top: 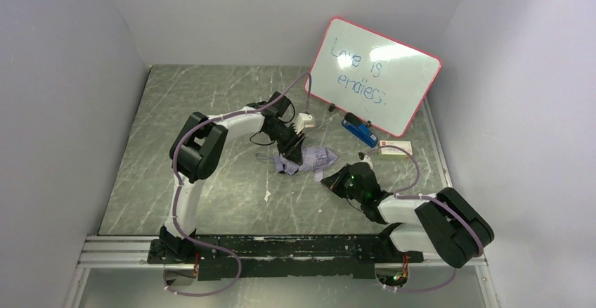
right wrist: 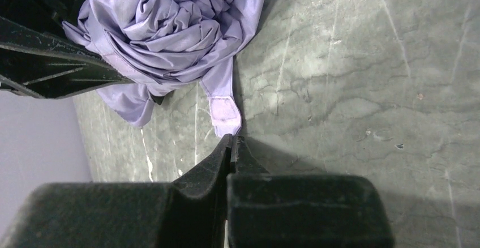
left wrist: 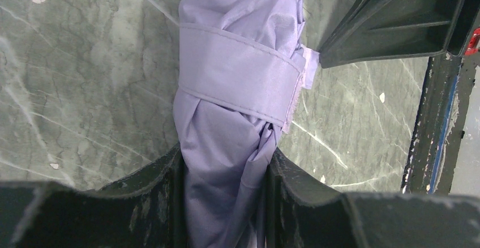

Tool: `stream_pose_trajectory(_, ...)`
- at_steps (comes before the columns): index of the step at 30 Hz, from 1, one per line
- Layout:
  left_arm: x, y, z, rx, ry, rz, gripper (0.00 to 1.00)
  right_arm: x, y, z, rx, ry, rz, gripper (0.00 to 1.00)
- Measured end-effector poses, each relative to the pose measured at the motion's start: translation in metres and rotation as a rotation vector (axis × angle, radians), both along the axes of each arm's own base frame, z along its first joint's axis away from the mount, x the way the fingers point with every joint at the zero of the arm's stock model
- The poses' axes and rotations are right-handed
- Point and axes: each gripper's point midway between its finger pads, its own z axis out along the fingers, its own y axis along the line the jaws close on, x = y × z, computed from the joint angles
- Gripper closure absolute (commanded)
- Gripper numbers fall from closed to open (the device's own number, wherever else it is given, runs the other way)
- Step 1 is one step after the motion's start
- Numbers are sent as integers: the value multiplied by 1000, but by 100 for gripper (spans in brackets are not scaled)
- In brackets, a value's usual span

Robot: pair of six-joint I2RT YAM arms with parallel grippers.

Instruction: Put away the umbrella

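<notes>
Red-framed whiteboard (top: 376,76) reading "Love is endless" in blue marker, umbrella (top: 309,159) a crumpled satiny lavender bundle mid-table (veined grey-green stone look), stitched strap (left wrist: 238,72) wrapped round it, left gripper (left wrist: 226,156) clamping the fabric, right gripper (right wrist: 232,143) pressed closed at the strap's tab.

- Table (top: 211,104): grey-green, marble-patterned top with pale veins and small white flecks.
- Left wall (top: 63,97), back wall (top: 246,13), right wall (top: 520,76): plain pale grey, closing the table in on three sides.
- Metal rail (top: 112,252): silver, along the table's near edge.
- Whiteboard (top: 376,76): red-framed, tilted, at the back right, catching bright glare.
</notes>
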Motion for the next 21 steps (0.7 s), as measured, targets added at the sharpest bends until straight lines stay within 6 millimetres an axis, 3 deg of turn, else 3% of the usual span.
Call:
stream_pose_trajectory(9,0,0,0,5,1,1,95,-10,1,3,35,-20,29,100)
stream_pose_trajectory(14,0,0,0,6,2,2,95,-4,4,26,73,-107,37,100)
stream_pose_trajectory(15,0,0,0,6,2,2,95,-2,5,31,79,-127,37,98)
stream_pose_trajectory(18,0,0,0,6,1,2,95,5,2,40,61,-158,16,63)
stream_pose_trajectory(21,0,0,0,6,2,2,95,14,-6,42,2,-158,-22,51)
